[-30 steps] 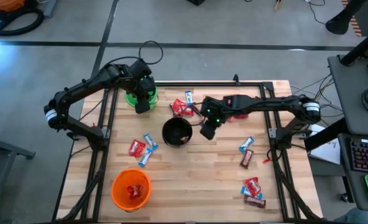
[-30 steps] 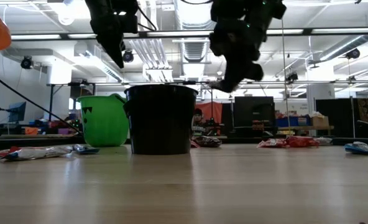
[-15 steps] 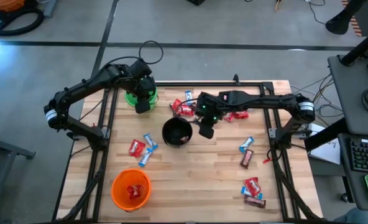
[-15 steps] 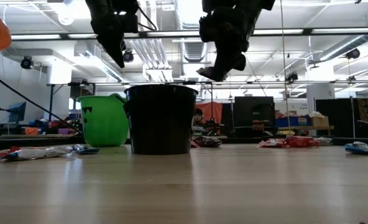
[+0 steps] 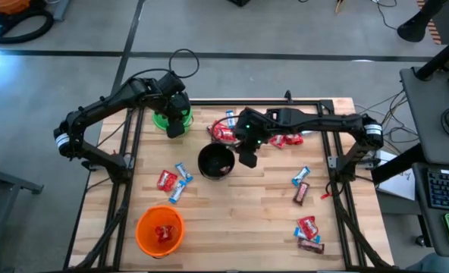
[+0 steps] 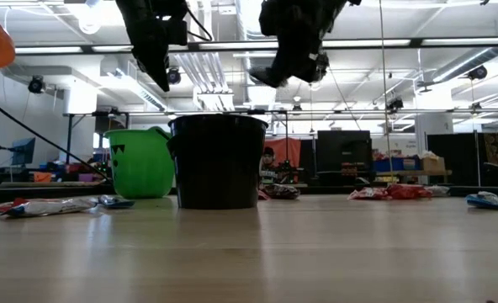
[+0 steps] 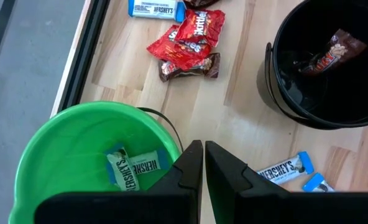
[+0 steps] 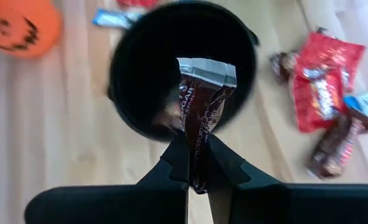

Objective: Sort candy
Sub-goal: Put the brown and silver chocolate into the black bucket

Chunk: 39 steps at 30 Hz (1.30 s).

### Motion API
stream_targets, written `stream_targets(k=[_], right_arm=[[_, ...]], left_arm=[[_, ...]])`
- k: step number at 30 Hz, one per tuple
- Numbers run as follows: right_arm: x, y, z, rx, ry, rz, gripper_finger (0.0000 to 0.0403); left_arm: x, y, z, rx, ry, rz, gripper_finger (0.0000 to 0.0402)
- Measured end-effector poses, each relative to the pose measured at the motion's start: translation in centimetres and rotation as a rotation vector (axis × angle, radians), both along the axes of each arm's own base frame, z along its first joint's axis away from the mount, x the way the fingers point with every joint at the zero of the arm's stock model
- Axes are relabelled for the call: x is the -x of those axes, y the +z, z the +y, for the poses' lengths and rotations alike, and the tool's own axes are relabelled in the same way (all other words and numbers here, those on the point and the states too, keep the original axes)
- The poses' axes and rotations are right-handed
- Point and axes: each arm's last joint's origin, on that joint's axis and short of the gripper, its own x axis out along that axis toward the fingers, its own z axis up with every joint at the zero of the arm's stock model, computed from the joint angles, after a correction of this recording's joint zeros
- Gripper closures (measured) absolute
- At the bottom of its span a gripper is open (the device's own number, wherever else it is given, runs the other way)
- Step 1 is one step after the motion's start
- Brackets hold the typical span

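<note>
My right gripper (image 8: 197, 147) is shut on a dark brown candy bar (image 8: 202, 93) and hangs in the air by the right side of the black cup (image 5: 203, 154), above its rim (image 6: 218, 119). The black cup holds another brown bar (image 7: 327, 53). My left gripper (image 7: 204, 148) is shut with nothing in it, above the green cup (image 7: 59, 134), where blue-and-white bars (image 7: 134, 168) lie. Loose candy lies on the table: a red and brown heap (image 5: 223, 133), and red and blue bars (image 5: 173, 182). My right gripper pinches one end of the brown bar (image 8: 196, 140) between its two fingers. The fingers slant down from the table's right side and lie along the bar. The rest of the bar sticks out past the fingertips, its crimped end (image 8: 206, 67) foremost, lifted clear of table and cup.
An orange cup (image 5: 160, 230) with red candy stands near the front left. More bars lie at the right (image 5: 300, 186) and front right (image 5: 308, 231). Red wrappers (image 5: 289, 140) lie under the right arm. A black frame (image 5: 126, 152) edges the table.
My right gripper has risen and gone a little toward the table's left, toward the black cup, rolling about its own line as it went. The brown bar has stayed pinched in it and clear of everything.
</note>
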Motion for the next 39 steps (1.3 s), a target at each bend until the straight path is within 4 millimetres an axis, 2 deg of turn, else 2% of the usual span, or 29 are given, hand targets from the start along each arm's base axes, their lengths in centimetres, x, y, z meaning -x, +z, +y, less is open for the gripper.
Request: stream_targets(k=[5, 11, 14, 21, 27, 39], right_arm=[[-0.6, -0.4, -0.2, -0.040, -0.046, -0.015, 0.0390], [-2.8, -2.4, 0.5, -0.134, -0.015, 0.012, 0.0390], [-4.0, -2.6, 0.9, -0.128, 0.007, 0.006, 0.0390], [-5.8, -1.6, 0.8, -0.105, 0.036, -0.040, 0.0390], [-6.1, -0.1, 0.6, -0.089, 0.046, -0.078, 0.0390], [-6.1, 0.1, 0.5, -0.088, 0.046, -0.084, 0.0373]], left_arm=[[0.0, 0.0, 0.0, 0.003, 0.004, -0.001, 0.0402], [0.4, -0.2, -0.3, 0.029, -0.041, 0.047, 0.0402], [0.6, -0.3, -0.5, 0.054, -0.058, 0.069, 0.0402], [0.8, -0.4, -0.6, 0.057, -0.098, 0.089, 0.0402], [0.8, -0.4, -0.6, 0.046, -0.125, 0.092, 0.0402], [0.8, -0.4, -0.6, 0.042, -0.126, 0.094, 0.0402]])
